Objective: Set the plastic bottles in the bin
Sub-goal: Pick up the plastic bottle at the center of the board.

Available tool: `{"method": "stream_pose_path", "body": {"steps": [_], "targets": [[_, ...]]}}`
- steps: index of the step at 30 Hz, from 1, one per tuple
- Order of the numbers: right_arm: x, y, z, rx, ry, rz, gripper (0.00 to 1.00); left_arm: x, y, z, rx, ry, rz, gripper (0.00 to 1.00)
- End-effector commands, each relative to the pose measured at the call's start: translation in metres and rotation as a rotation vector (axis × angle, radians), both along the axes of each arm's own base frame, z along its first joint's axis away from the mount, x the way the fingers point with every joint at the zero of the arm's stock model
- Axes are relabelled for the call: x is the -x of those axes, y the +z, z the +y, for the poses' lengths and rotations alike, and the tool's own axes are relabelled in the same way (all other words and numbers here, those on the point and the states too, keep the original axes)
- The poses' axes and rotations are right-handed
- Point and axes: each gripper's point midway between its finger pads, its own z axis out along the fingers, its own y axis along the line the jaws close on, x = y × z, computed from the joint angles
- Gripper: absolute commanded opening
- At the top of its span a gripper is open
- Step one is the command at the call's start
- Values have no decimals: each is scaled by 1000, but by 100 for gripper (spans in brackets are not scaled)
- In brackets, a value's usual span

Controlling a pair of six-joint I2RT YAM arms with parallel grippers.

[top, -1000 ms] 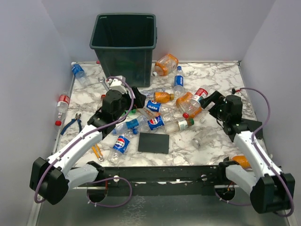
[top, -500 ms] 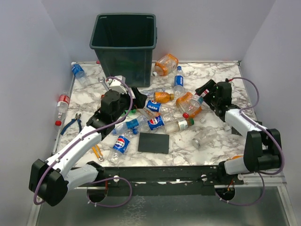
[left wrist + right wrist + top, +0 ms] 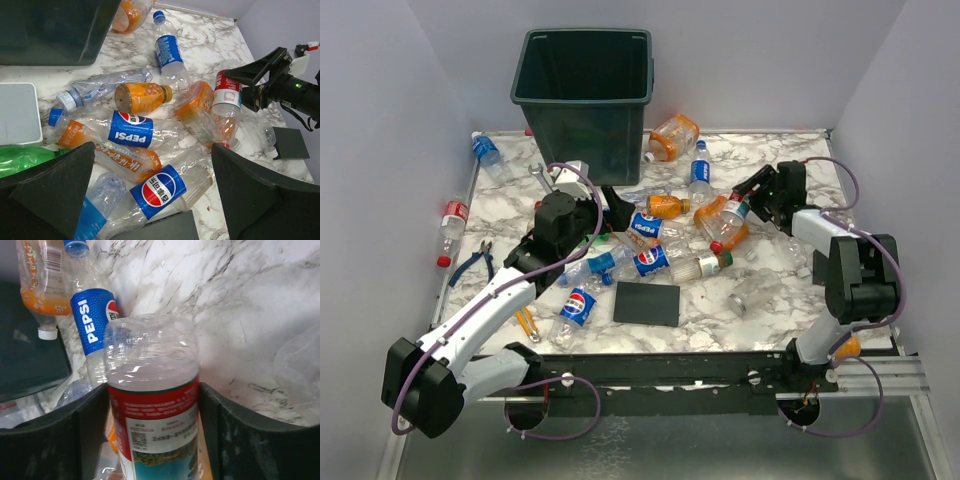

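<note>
Our right gripper (image 3: pixel 152 397) had its fingers (image 3: pixel 50 440) clamped on both sides of the red-labelled bottle (image 3: pixel 150 355), at the edge of the pile of bottles (image 3: pixel 140 135) on the table (image 3: pixel 710 312). Our left gripper (image 3: pixel 152 160) hung over that pile, fingers wide. The bin (image 3: pixel 582 95) stood at the far edge.

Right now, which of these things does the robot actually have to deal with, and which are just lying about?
Part of the job:
tall dark green square plastic bin
clear plastic bottles, such as the blue Pepsi-labelled one, the orange one and the red-labelled one between the right claw's fingers

Just lying about:
blue-handled pliers
metal wrench
flat black square plate
</note>
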Motion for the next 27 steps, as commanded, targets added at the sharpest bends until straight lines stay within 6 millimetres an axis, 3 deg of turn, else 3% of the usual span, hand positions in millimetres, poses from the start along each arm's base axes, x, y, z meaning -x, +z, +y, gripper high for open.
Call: {"method": "stream_pose_path", "body": {"steps": [1, 7, 14, 19, 23, 27], "targets": [[0, 9, 8, -39, 31, 1, 64, 3, -2, -3, 0, -32, -12, 99], [6, 46, 7, -42, 28, -83, 46, 2, -5, -8, 14, -44, -1, 99], [41, 115, 16, -129, 57, -292, 42, 6, -7, -27, 105, -117, 24, 99], [90, 163, 34, -270, 140, -515, 42, 25, 8, -76, 233, -352, 30, 99], [129, 180, 43, -408, 186, -639, 42, 52, 10, -130, 215, -580, 45, 99], [153, 189, 47, -493, 216, -730, 42, 81, -8, -171, 199, -754, 116, 99]]}}
